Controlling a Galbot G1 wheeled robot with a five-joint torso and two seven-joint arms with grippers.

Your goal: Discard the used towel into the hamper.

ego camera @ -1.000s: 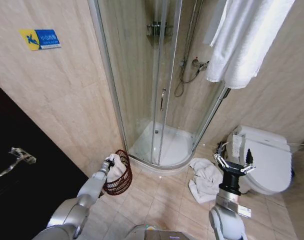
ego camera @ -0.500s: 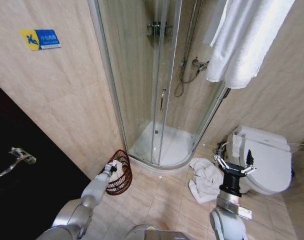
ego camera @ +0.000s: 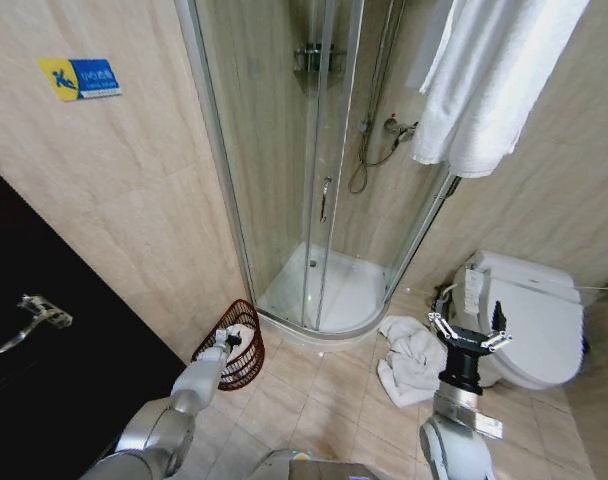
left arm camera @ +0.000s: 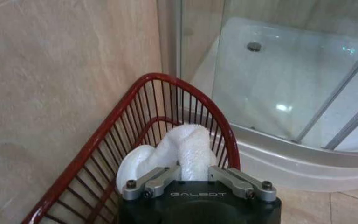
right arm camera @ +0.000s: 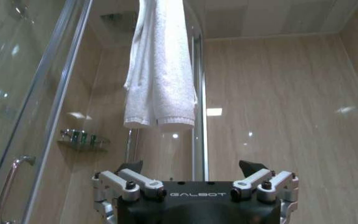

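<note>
The hamper (ego camera: 246,368), a dark red wire basket, stands on the floor tiles against the wall beside the shower; its rim (left arm camera: 166,78) shows close up in the left wrist view. My left gripper (ego camera: 225,341) reaches over its rim, shut on the used towel (left arm camera: 188,142), a white bundle that hangs down inside the basket (ego camera: 247,334). My right gripper (ego camera: 468,333) is held upright in front of the toilet, open and empty, its fingers (right arm camera: 130,168) spread wide.
A second crumpled white towel (ego camera: 408,356) lies on the floor between the shower tray (ego camera: 329,295) and the toilet (ego camera: 529,315). A clean towel (ego camera: 489,75) hangs at upper right. Glass shower door (ego camera: 319,150) and a dark door (ego camera: 44,330) flank the hamper.
My left gripper has lowered the towel from above the rim down into the hamper and edged slightly right. The right arm has stayed put.
</note>
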